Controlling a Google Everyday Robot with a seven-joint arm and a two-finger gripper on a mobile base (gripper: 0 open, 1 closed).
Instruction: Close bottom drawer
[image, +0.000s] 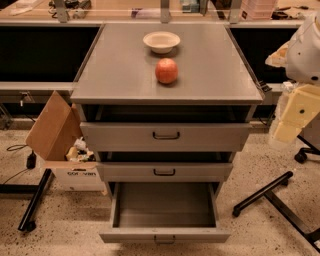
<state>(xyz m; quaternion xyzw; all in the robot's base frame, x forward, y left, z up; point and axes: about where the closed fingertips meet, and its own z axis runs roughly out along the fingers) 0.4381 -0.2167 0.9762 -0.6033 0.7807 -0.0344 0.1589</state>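
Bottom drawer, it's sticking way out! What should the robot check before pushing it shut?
1. Tray: nothing inside the bottom drawer that could jam it. Ok, it looks bare.
2. Front: its handle uncovered. Ok.
3. Floor: the cardboard box out of the drawer's way. Ok, it stands off to the left.
4. Top: the apple and bowl back from the front edge of the cabinet. Ok.
5. Aim: the pincer lined up with the drawer front. Not ok, it hangs to the right of the cabinet, higher up.
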